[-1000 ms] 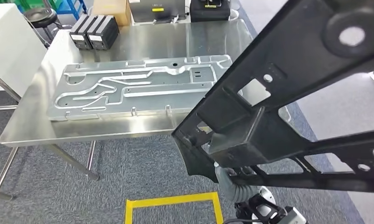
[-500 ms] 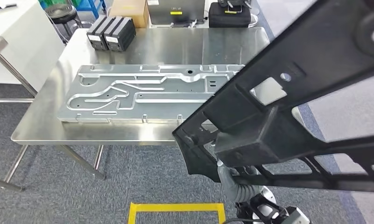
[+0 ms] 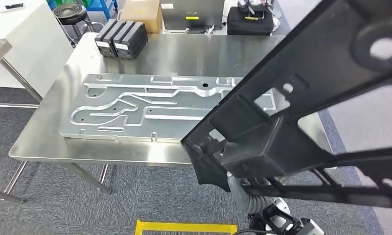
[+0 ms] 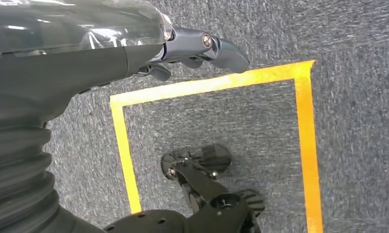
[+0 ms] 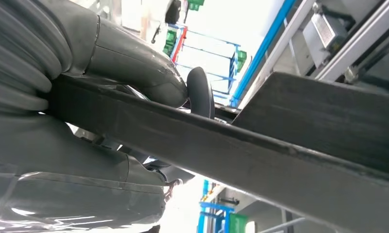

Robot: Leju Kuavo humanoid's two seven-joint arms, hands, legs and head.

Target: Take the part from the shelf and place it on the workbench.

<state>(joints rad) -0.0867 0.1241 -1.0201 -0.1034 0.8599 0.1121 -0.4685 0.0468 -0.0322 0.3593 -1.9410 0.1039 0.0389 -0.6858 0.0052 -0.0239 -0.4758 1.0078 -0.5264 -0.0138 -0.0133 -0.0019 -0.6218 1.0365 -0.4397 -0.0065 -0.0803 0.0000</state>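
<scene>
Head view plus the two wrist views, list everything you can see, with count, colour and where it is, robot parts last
Black frame part: one, black, held up on the right of the head view, in front of the workbench.
Workbench: one, bare steel, centre of the head view.
Stamped metal panel: one, silver, lying flat on the workbench.
Black boxes: a small group, black, far left corner of the workbench.
Cardboard box: one, brown, behind the workbench.
Stool: one, black, far left.
Yellow tape square: one, on the grey carpet.
Left hand: one, dark fingers curled, holding nothing, above the floor.
Right hand: one, grey, gripping a bar of the black frame part.
</scene>
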